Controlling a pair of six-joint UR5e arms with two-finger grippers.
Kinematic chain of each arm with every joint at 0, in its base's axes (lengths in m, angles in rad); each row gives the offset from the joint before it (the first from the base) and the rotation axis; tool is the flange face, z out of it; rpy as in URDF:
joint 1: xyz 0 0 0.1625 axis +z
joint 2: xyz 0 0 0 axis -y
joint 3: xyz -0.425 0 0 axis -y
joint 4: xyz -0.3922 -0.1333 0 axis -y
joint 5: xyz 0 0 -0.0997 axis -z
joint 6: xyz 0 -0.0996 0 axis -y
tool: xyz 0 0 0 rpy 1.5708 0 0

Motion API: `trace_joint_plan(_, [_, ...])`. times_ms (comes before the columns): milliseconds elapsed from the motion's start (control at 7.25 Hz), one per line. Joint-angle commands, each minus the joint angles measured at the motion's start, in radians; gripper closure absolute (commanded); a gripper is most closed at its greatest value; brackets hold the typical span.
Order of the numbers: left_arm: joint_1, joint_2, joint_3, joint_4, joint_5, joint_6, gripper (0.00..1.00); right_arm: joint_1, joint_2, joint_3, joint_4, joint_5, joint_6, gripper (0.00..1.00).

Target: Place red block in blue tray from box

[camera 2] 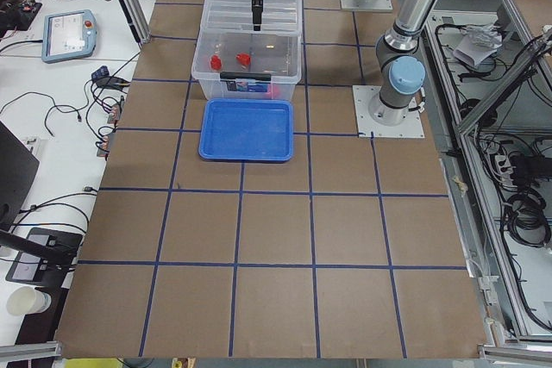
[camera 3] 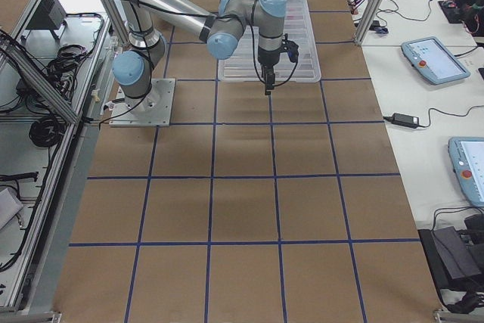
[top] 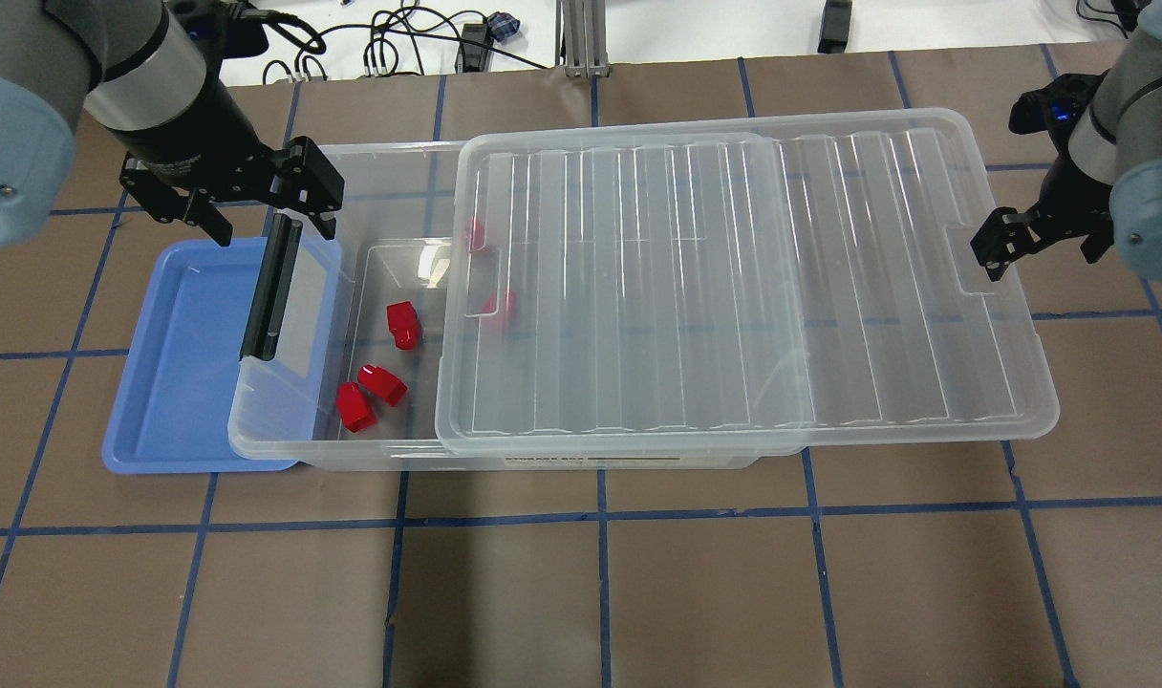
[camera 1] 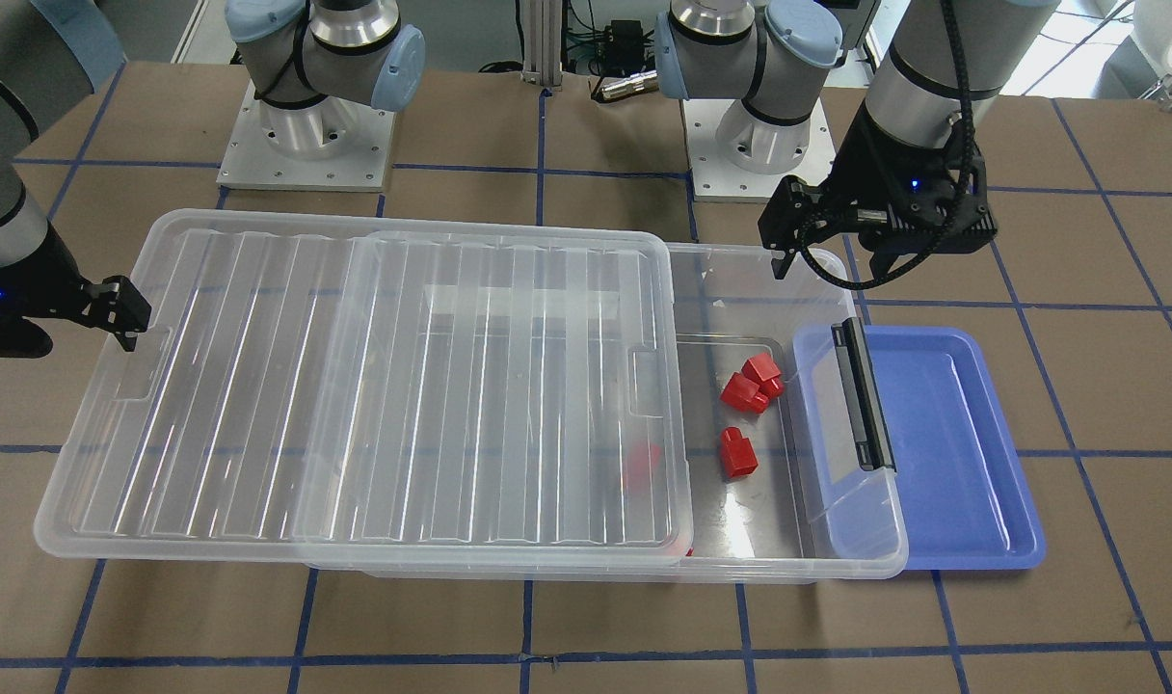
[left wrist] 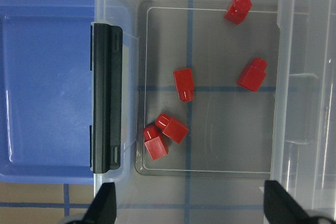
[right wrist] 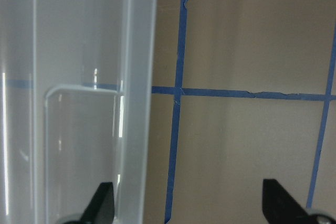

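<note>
Left gripper (left wrist: 190,200): spread, empty, above the box's (top: 371,457) uncovered left end.
Right gripper (right wrist: 191,203): spread, empty, at the lid's (top: 734,287) right edge.
Red block (left wrist: 184,84): lying in the box among four others.
Tray (top: 175,363): left, under the box's rim.

The table (top: 600,592) is covered in brown sheeting, marked into squares by blue tape lines (top: 600,516). On it stand a clear box (top: 399,457) and, at its latch end, a blue tray (top: 189,354) (the box's rim overlaps the tray's edge). Two metal base plates (camera 1: 249,169) sit along the robot's side.
</note>
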Motion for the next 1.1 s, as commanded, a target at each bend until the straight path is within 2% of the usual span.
trace_joint_plan(0, [-0.001, -0.004, -0.024, 0.022, 0.002, 0.002, 0.00, -0.001, 0.000, 0.000, 0.000, 0.000, -0.001, 0.00])
trace_joint_plan(414, [0.001, -0.014, -0.058, 0.055, -0.007, 0.031, 0.00, 0.010, -0.009, -0.011, 0.002, 0.025, 0.012, 0.00])
trace_joint_plan(552, [0.001, -0.021, -0.076, 0.080, -0.009, 0.016, 0.00, 0.010, -0.019, -0.032, 0.009, 0.120, 0.023, 0.00])
trace_joint_plan(690, [0.001, -0.037, -0.089, 0.100, -0.018, 0.013, 0.00, 0.026, -0.039, -0.066, 0.043, 0.151, 0.038, 0.00])
trace_joint_plan(828, [0.002, -0.059, -0.093, 0.153, -0.086, 0.013, 0.00, 0.061, -0.050, -0.104, 0.110, 0.156, 0.114, 0.00])
trace_joint_plan(966, [0.002, -0.091, -0.107, 0.164, -0.092, 0.013, 0.00, 0.118, -0.061, -0.153, 0.189, 0.155, 0.197, 0.00])
